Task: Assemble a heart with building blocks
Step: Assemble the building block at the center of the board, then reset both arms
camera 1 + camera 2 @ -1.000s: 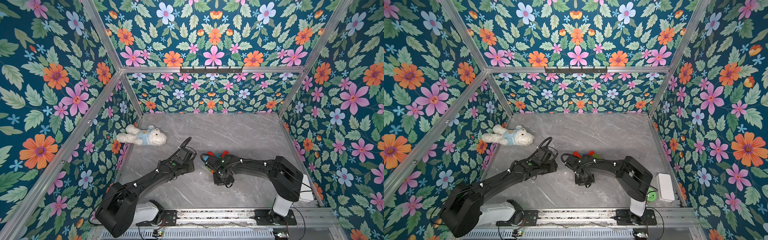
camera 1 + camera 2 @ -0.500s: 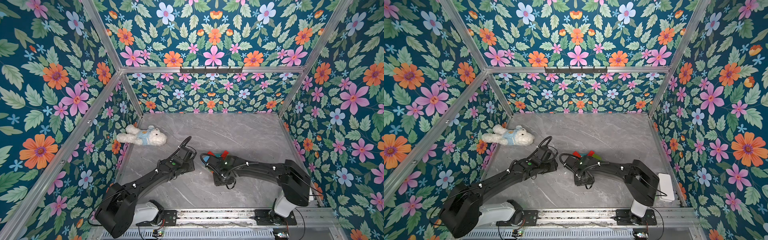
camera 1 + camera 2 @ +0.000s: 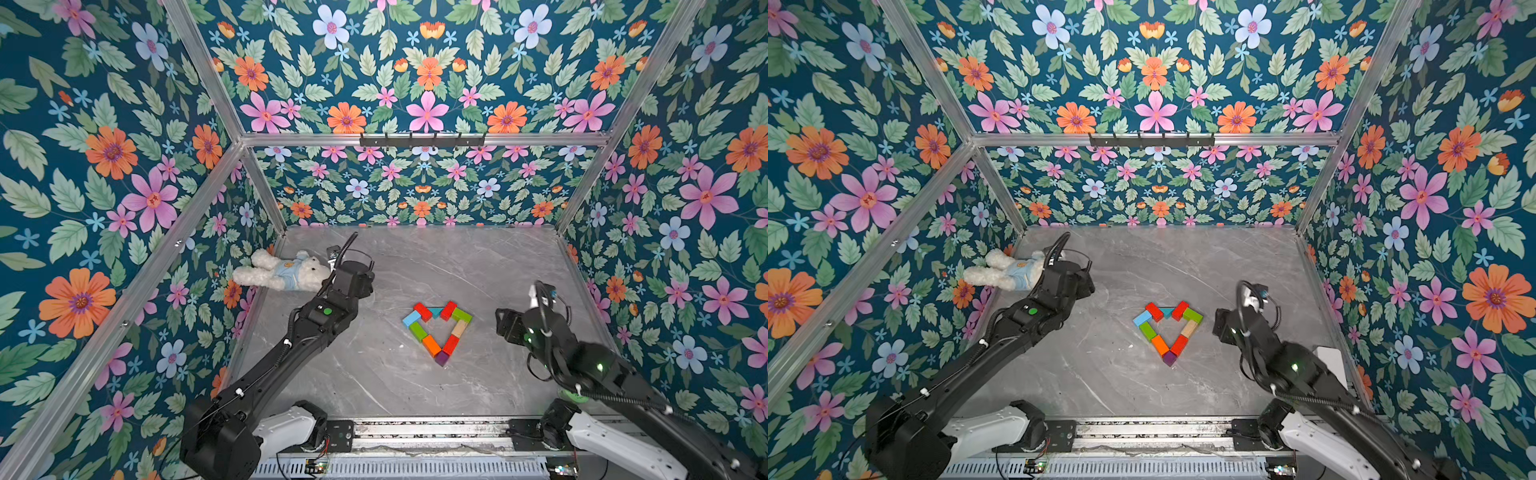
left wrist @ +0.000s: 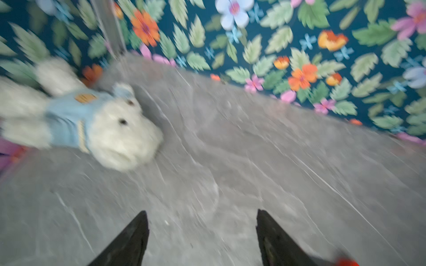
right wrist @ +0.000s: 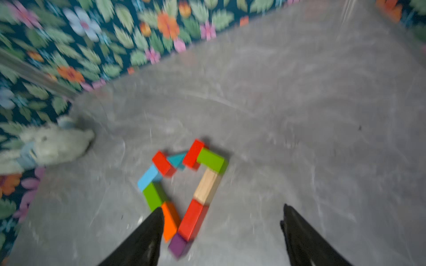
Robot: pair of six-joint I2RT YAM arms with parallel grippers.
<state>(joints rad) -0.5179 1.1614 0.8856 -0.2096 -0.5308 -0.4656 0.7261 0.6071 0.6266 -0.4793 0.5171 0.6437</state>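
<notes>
The heart [image 3: 450,344] lies flat on the grey floor, a hollow outline of coloured building blocks. A teal triangle [image 3: 435,311] fills its top notch and a purple cube [image 3: 441,358] forms its tip. Both top views show it whole, heart [image 3: 1178,344]. My left gripper [image 4: 200,211] is open and empty over bare floor, well left of the heart, near the bear. My right gripper [image 5: 222,207] is open and empty too, to the right of the heart. In its wrist view the purple cube [image 5: 178,245] shows between the fingers, lower down on the floor.
A white plush bear [image 3: 286,272] lies by the left wall, just beyond the left wrist [image 3: 353,278]. A green round object [image 3: 571,397] sits partly hidden under the right arm [image 3: 540,336]. A white box [image 3: 1331,361] stands at the right wall. Floral walls enclose the floor.
Both arms have drawn back from the heart, the left leftward toward the bear, the right rightward. Both grippers have opened. The heart, covered before, now shows whole.
</notes>
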